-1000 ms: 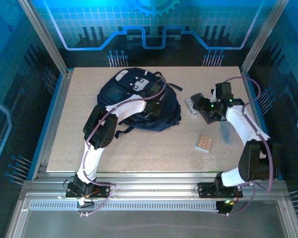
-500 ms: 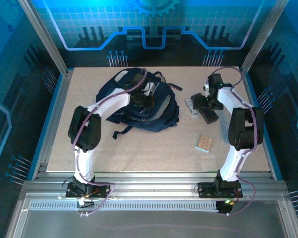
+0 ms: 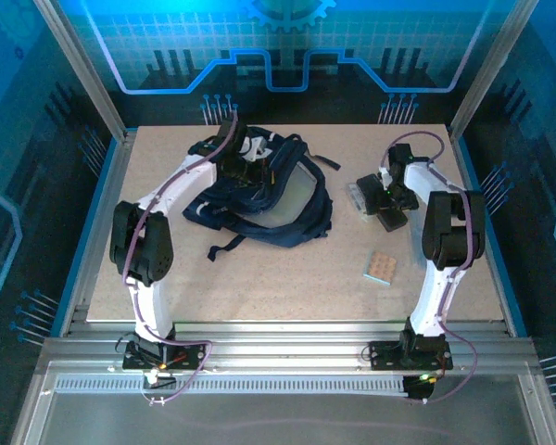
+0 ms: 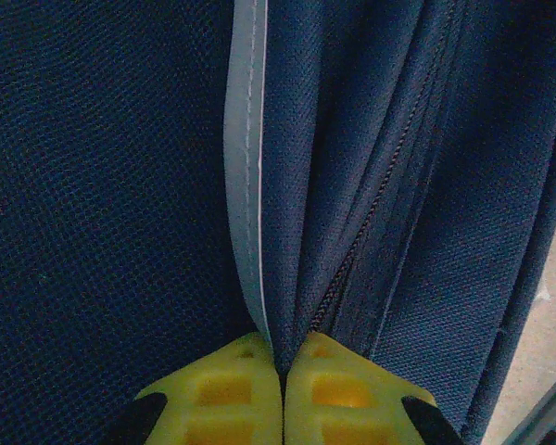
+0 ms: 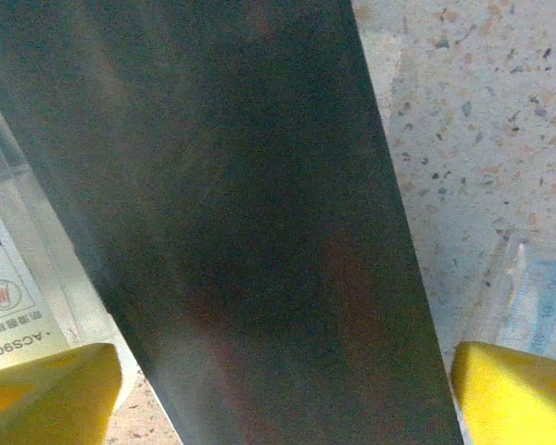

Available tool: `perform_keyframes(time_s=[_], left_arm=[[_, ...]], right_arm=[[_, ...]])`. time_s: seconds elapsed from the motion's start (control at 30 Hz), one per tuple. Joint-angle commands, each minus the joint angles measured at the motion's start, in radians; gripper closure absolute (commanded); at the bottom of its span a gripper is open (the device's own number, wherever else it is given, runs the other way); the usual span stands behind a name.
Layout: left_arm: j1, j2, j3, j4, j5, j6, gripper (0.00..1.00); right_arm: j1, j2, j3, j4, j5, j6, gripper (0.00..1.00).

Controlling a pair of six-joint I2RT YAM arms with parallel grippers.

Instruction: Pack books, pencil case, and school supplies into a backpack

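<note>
Left gripper pinched shut on backpack fold, right gripper spread wide astride pencil case, pad lower right.

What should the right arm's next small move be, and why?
Probably close the right gripper on the pencil case: its yellow fingers stand apart, one at each side of the black pouch lying on the table. The left gripper is shut on a fold of the backpack beside the zipper, so the bag looks held for loading.
</note>
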Motion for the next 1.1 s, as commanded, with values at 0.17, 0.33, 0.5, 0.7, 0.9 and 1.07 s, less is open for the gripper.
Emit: perform_keyframes(time_s=[0.17, 0.33, 0.5, 0.7, 0.9, 1.07], left_arm=[[0.012, -0.084, 0.038, 0.004, 0.069, -0.051, 1.00], [0.012, -0.104, 0.028, 0.025, 0.084, -0.068, 1.00], [0.014, -0.115, 0.021, 0.050, 0.086, -0.080, 1.00], [0.028, -0.115, 0.008, 0.108, 0.111, -0.113, 1.00], [0.029, -0.095, 0.015, 0.151, 0.144, -0.139, 1.00], [0.028, -0.084, -0.003, 0.223, 0.172, -0.190, 1.00]], right_arm=[[-0.016, 0.059, 0.031, -0.032, 0.008, -0.011, 0.24], [-0.011, 0.039, 0.020, -0.019, 0.010, -0.006, 0.23], [0.007, 0.067, 0.032, -0.025, 0.048, 0.007, 0.24], [0.013, -0.031, 0.022, -0.020, 0.004, 0.038, 0.46], [0.034, -0.194, 0.028, -0.078, -0.075, 0.104, 0.49], [0.105, -0.288, 0.033, -0.084, -0.202, 0.164, 0.50]])
